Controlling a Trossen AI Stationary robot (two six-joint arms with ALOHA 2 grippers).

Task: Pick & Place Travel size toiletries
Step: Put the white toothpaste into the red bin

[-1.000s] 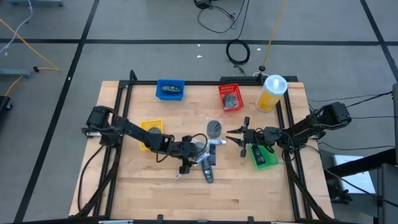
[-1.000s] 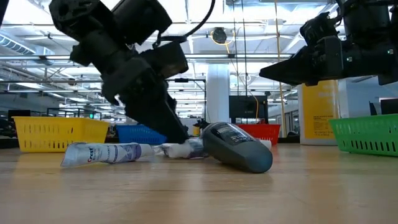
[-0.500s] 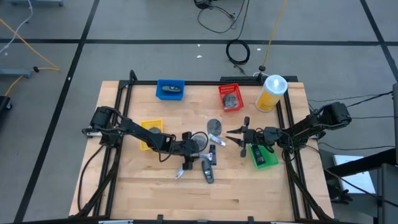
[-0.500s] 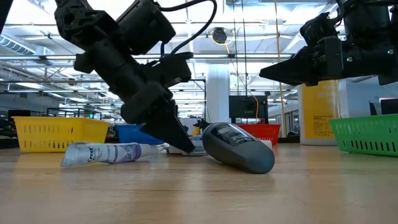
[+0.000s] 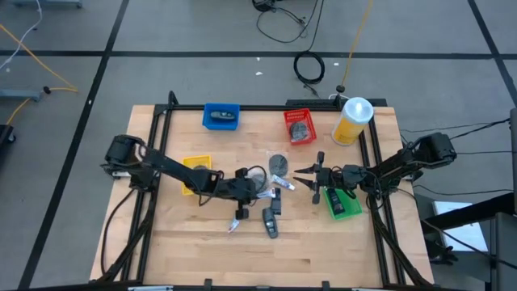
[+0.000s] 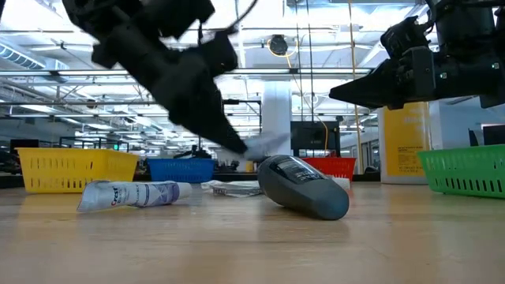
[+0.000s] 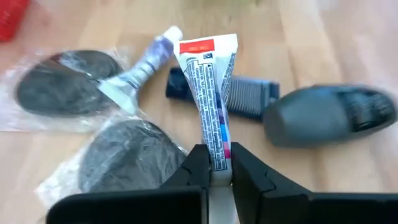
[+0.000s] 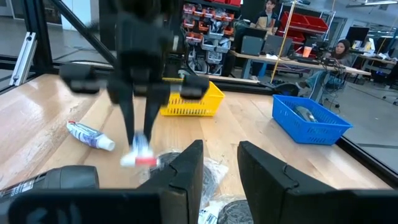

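**Left gripper holds tube above the pile**

The table (image 5: 170, 242) carries four bins; the yellow bin (image 5: 196, 166) sits just left of the pile. The left gripper (image 7: 214, 177) has its jaws pinched narrow on a white tube (image 7: 208, 93), held clear of the wood above the discs (image 7: 124, 158) and dark bottle (image 7: 326, 115). The right gripper (image 5: 305, 176) hangs right of the pile, jaws wide, holding nothing. The grip is near one end of the tube, so the tube could likely swing or slip out on the way to a bin. A second tube (image 6: 134, 193) lies on the table.
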